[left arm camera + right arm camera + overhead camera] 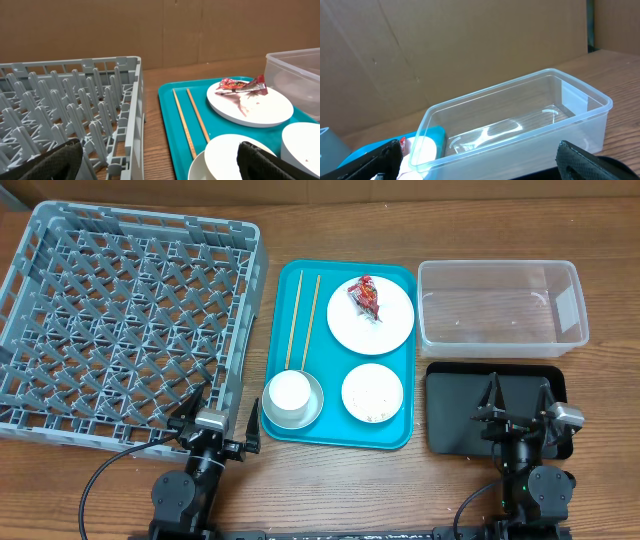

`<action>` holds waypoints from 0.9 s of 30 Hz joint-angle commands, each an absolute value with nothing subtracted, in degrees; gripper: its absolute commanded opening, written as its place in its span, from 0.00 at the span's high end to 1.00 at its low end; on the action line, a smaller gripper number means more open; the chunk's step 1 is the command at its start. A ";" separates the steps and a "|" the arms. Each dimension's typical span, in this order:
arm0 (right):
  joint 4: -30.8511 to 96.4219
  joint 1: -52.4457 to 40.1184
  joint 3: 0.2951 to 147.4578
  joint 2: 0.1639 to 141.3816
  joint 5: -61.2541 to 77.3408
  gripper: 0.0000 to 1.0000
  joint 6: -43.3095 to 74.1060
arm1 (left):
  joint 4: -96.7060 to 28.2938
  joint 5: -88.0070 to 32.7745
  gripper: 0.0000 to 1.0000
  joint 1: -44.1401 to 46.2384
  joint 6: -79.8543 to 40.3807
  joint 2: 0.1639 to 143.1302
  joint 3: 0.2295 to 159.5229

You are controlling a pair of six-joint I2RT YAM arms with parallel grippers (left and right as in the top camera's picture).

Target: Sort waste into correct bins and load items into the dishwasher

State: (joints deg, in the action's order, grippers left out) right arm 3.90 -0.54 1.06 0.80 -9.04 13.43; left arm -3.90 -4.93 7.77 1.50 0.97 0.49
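L pincer (230, 402) jaws apart, raised over near edge of table (90, 480), betw near R corner of grey dish rack (140, 220) and teal tray (283, 290), touching neither as far as visible. On tray, L to R: 2 chopsticks (298, 320) lengthwise along L side, white cup (289, 392) sitting in metal bowl (315, 406) at near L corner, white plate (385, 330) far R w/ red wrapper (366, 297) on it, small white bowl (372, 392) near R. Further R: clear plastic bin (433, 310) at far side, black bin (450, 420) just nearer, R pincer (518, 385) jaws apart above black bin.
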 commanded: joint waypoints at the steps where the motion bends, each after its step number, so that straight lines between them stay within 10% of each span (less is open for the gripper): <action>1: 3.51 -0.80 0.45 0.30 -9.41 0.00 13.06 | -4.16 -2.28 0.00 7.51 1.83 0.69 0.32; 27: 3.73 -0.80 0.45 0.32 -8.73 0.00 13.67 | -4.32 -2.48 0.00 7.53 -1.91 0.69 0.32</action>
State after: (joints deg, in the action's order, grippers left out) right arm 3.92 -0.51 1.06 0.80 -9.04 13.47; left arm -4.34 -1.41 7.77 0.91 0.97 0.49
